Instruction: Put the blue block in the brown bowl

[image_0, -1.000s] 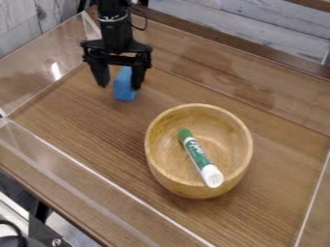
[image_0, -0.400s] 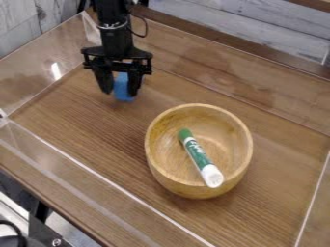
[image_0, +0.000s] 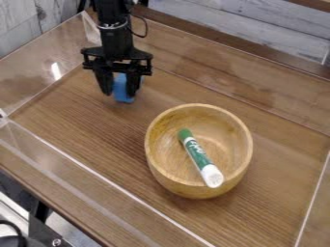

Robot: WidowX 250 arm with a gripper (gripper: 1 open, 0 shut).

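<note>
Blue block (image_0: 123, 89) sits on table (image_0: 77, 145), up-left of bowl (image_0: 199, 150), well apart. We see gripper (image_0: 120, 85) pointing down, fingers clamped on block, set for lift. Marker (image_0: 199, 157) lies inside bowl; drop must clear it.

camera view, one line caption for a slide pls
End effector shut on the blue block on the table, beside the brown bowl holding a marker.
</note>
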